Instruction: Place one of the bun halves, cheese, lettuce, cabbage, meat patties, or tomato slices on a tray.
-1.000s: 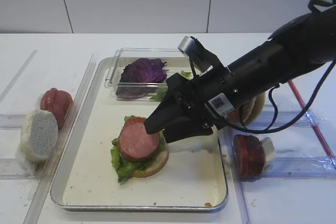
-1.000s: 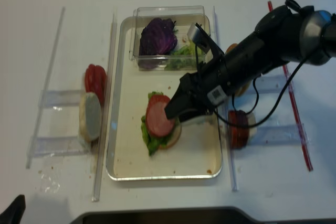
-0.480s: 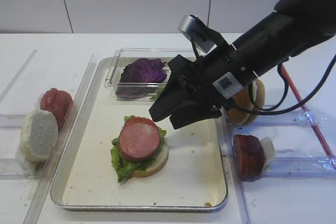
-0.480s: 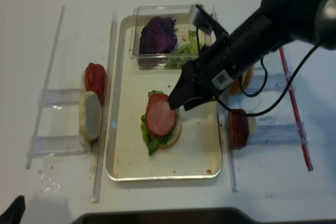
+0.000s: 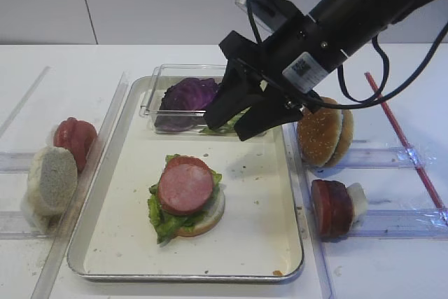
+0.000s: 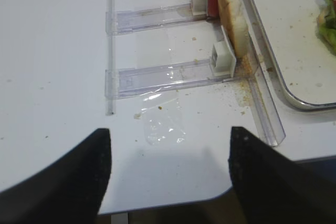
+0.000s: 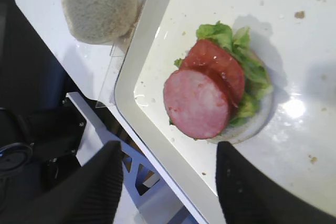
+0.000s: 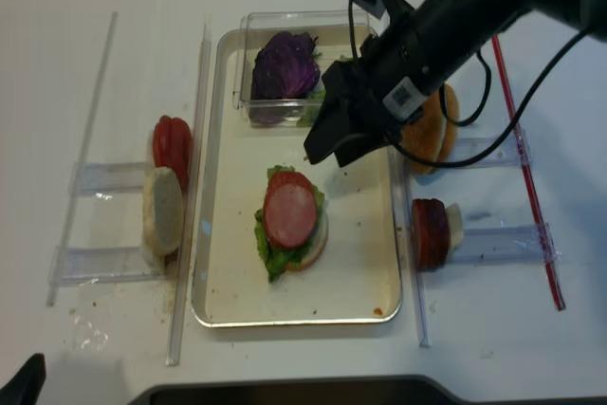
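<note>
Hovering above the tray, the right gripper hung with its jaws spread wide and nothing between them. It sat near the clear plastic box that held the cabbage and a bit of loose lettuce.

Meat patty lay on top of the stack in the middle of the tray: bottom bun half, lettuce, tomato slice, then the patty. Wrist view showed the patty offset toward one side, so the tomato peeked out behind it. Stack looked built bottom-up, so my read was that the patty step was done and the open jaws meant a release.

Spare parts stayed racked off-tray: sesame bun and more patties in the right-hand holders, tomato slices and a pale bun half on the left. Standing on edge in slots probably made them easier to pinch.

Versus a second ago: the gripper had been low, with its tips right at the patty's edge. It had since lifted and pulled back toward the box. Patty and stack did not shift.

Left gripper was parked over bare table, jaws apart, idle.
</note>
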{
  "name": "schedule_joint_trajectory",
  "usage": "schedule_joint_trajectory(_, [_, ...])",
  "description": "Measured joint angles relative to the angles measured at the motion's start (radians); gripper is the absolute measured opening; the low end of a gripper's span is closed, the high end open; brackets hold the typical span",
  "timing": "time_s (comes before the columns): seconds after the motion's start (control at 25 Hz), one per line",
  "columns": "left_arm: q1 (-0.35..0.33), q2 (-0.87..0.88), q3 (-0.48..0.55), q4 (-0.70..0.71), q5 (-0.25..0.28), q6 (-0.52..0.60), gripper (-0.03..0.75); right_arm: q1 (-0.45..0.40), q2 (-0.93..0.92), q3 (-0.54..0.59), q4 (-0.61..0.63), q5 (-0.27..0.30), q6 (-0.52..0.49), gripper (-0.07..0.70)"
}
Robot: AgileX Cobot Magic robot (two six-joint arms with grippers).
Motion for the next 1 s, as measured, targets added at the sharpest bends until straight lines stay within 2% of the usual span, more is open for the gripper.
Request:
schedule_joint_trajectory(0.28, [0.0, 0.0, 0.0, 0.0, 0.0, 0.0, 0.44, -0.002, -0.001, -0.055, -0.125, 0.008, 0.142, 0.42])
schedule_joint_trajectory(0.56, [0.0, 0.0, 0.0, 0.0, 0.0, 0.0, 0.44, -0.002, -0.02, -0.055, -0.218, 0.014, 0.207, 0.42])
schedule_joint_trajectory(0.88, [0.0, 0.0, 0.0, 0.0, 0.0, 0.0, 0.44, -0.002, -0.03, -0.055, -0.39, 0.02, 0.287, 0.42])
schedule_joint_trajectory(1.0, [0.0, 0.0, 0.0, 0.0, 0.0, 0.0, 0.44, -0.002, -0.036, -0.055, -0.413, 0.02, 0.304, 0.42])
